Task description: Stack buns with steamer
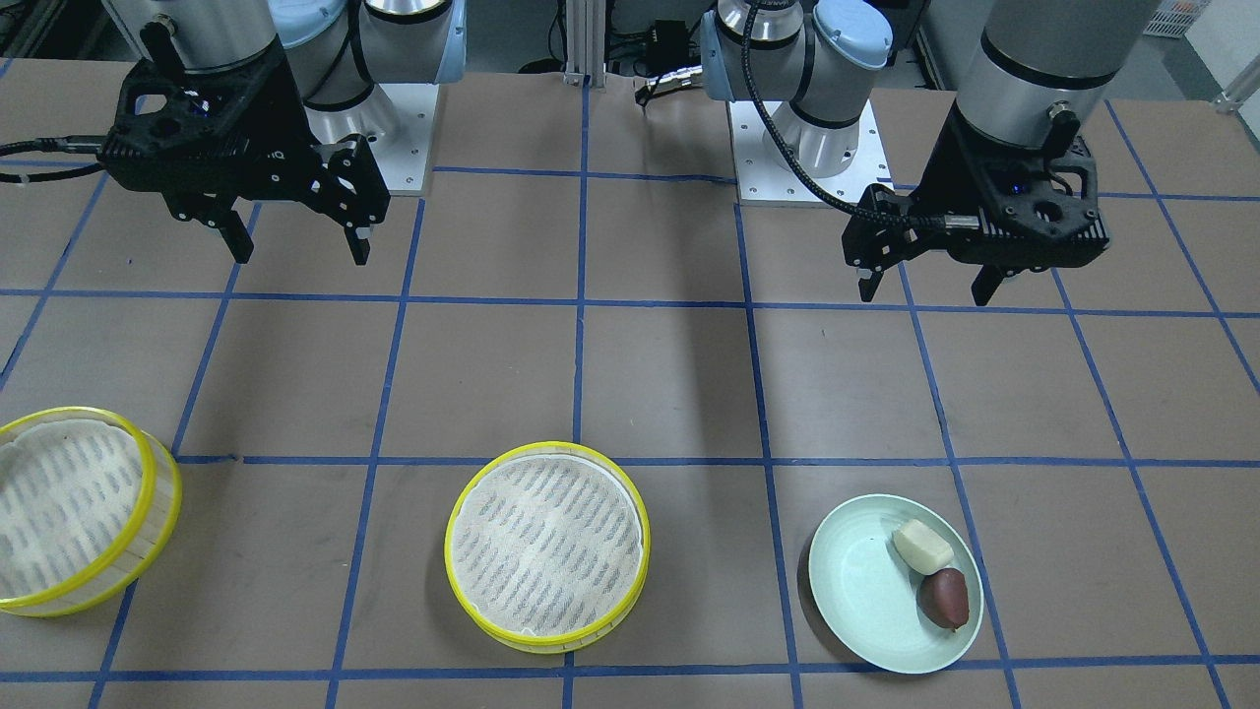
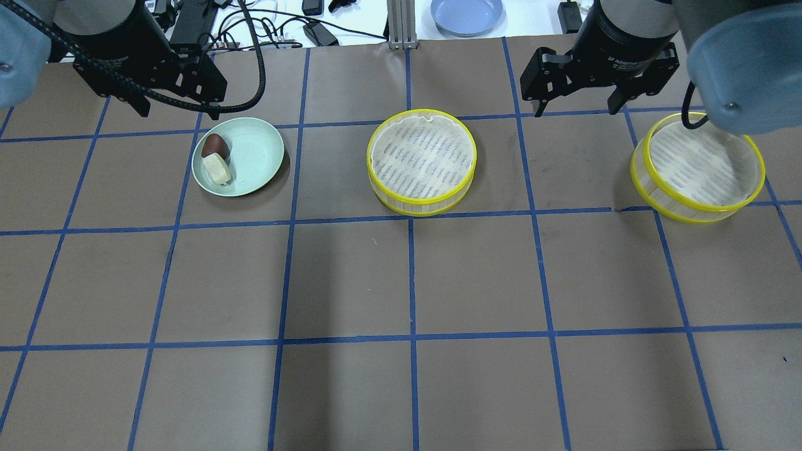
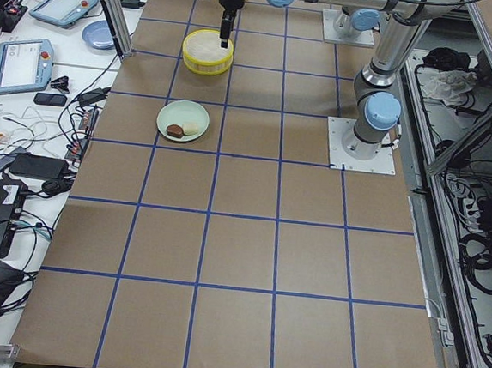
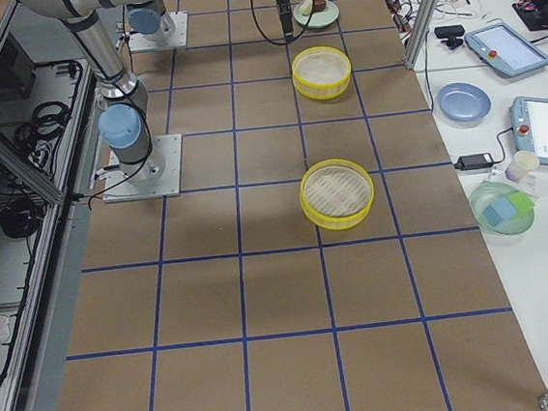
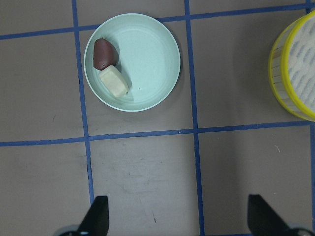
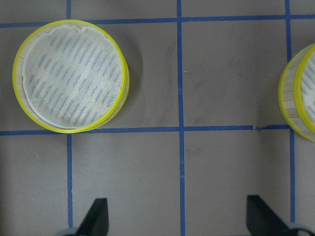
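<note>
A cream-white bun (image 1: 922,545) and a reddish-brown bun (image 1: 944,597) lie side by side on a mint-green plate (image 1: 856,591). One yellow-rimmed steamer tier (image 1: 546,545) stands mid-table, empty. A second tier (image 1: 69,507) stands to the robot's right, empty. My left gripper (image 1: 927,288) is open and empty, raised above the table behind the plate. In the left wrist view the buns (image 5: 114,81) lie ahead of its open fingers (image 5: 96,216). My right gripper (image 1: 300,251) is open and empty, raised between the two tiers (image 6: 71,81).
The brown table has a blue tape grid. The arm bases (image 1: 807,148) stand at the robot's edge. Past the far edge are a blue plate (image 2: 467,12), cables and tablets (image 3: 24,66) on a white bench.
</note>
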